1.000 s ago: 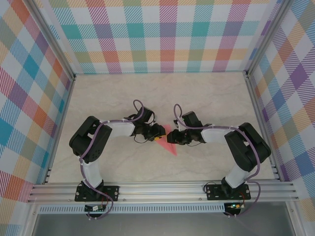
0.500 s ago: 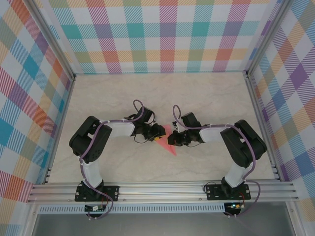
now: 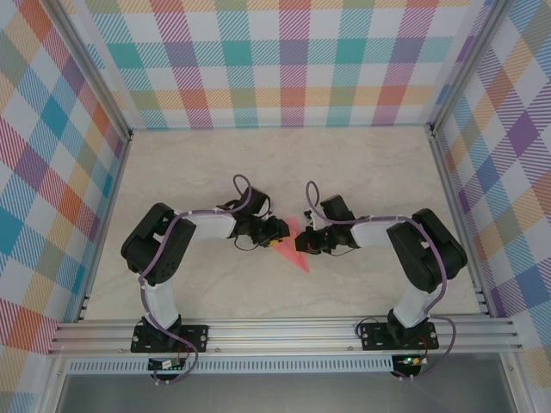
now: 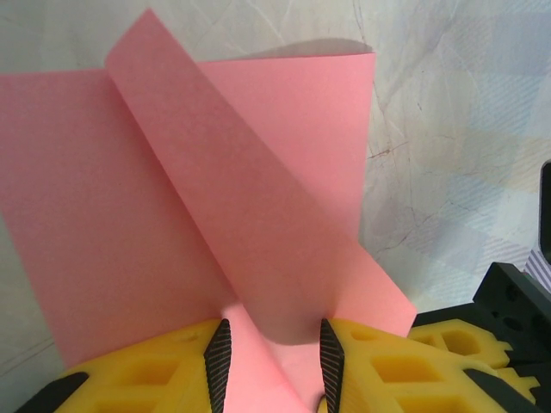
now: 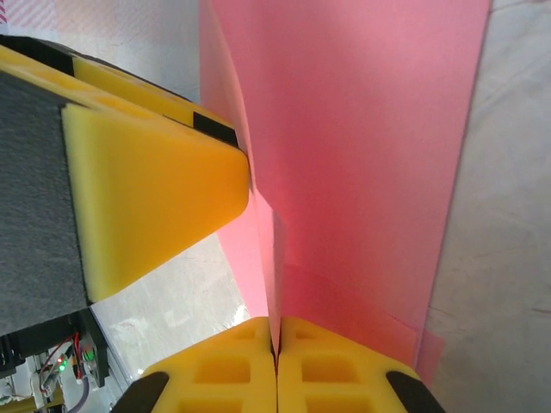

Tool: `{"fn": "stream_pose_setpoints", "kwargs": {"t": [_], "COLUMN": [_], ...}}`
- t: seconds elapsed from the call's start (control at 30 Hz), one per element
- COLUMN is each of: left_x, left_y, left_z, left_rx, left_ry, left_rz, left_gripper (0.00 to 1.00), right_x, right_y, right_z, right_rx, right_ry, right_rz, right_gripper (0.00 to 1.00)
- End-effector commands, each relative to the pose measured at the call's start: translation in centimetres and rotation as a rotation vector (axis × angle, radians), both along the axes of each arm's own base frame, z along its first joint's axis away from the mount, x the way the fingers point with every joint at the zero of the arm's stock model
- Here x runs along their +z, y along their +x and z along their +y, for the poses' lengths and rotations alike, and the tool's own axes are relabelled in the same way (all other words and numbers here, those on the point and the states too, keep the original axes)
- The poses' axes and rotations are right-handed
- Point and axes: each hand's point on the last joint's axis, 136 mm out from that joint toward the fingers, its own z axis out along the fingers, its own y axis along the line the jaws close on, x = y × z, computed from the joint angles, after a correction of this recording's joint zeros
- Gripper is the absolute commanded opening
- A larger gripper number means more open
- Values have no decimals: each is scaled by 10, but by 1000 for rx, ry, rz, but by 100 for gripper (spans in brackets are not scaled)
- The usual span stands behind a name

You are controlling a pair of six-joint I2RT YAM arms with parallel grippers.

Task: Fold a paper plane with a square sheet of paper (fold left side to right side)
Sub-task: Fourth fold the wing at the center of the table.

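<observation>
- Top: folded pink paper (image 3: 300,258) mid-table (image 3: 370,172), wedged between left gripper (image 3: 279,237) and right gripper (image 3: 302,244), touching both.
- Left wrist: jaws apart, straddling a raised diagonal flap; rest of the paper lying flat beyond.
- Right wrist: fingers (image 5: 336,366) pressed together, pinching an upright edge of the paper; left gripper's yellow finger touching the sheet from the left.

The table (image 3: 362,163) is flat and pale, with faint grey swirls like stone. It takes up the middle of the top view. A pink paper (image 3: 300,258) lies on it, a little below the middle of that picture. Part of the paper lies flat, and part stands up off the table.
</observation>
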Motion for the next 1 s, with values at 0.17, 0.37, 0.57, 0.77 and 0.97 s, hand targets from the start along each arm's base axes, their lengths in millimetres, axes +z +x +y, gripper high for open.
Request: {"fn": "stream_pose_setpoints", "kwargs": {"t": [0.17, 0.37, 0.57, 0.77, 0.97], "left_x": [-4, -4, -5, 1, 6], "left_y": [-8, -8, -8, -8, -10], "left_z": [3, 3, 3, -1, -7], "left_rx": [-18, -20, -22, -33, -48], "left_ry": [44, 47, 50, 23, 8], "left_rz": [7, 8, 10, 5, 2], "left_gripper": [36, 36, 36, 33, 29], "right_x": [-1, -11, -14, -17, -17], "right_y": [5, 4, 3, 2, 3], "right_z": [-6, -11, -14, -16, -15], "right_rx": [8, 6, 3, 2, 3], "right_ry": [49, 30, 15, 5, 7], "right_rz": [18, 48, 51, 60, 59], "right_gripper": [7, 7, 8, 8, 9]}}
